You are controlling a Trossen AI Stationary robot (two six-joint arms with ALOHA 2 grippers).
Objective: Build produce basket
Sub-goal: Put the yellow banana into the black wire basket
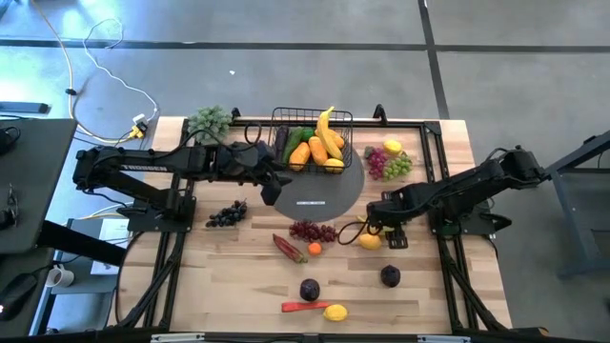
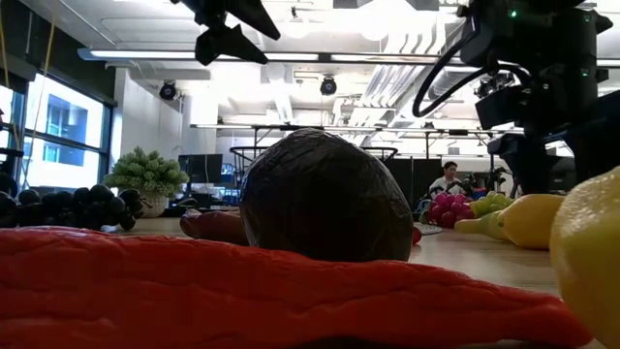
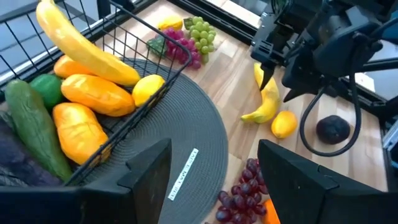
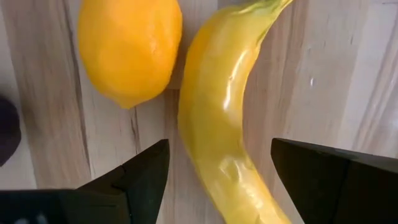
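The black wire basket [image 1: 313,133] stands at the table's far middle, its near end on a grey round disc [image 1: 324,191]. It holds a banana [image 3: 84,46], a lemon, orange pieces, a cucumber and other produce. My left gripper [image 3: 214,186] hangs open above the disc, near the basket's near left corner. My right gripper [image 4: 221,168] points down, open, over a loose banana [image 4: 224,124] lying flat on the wood right of the disc. One finger stands on each side of the banana, with a gap at both. A lemon [image 4: 130,43] lies beside that banana.
Loose produce lies on the wood. Dark grapes [image 1: 226,214] are at the left. Red grapes [image 1: 313,231], a chilli [image 1: 289,248], two plums [image 1: 310,289] [image 1: 390,275] and a lemon [image 1: 335,312] lie toward the near side. Grapes [image 1: 389,164] lie right of the basket, a leafy bunch [image 1: 208,121] at the far left.
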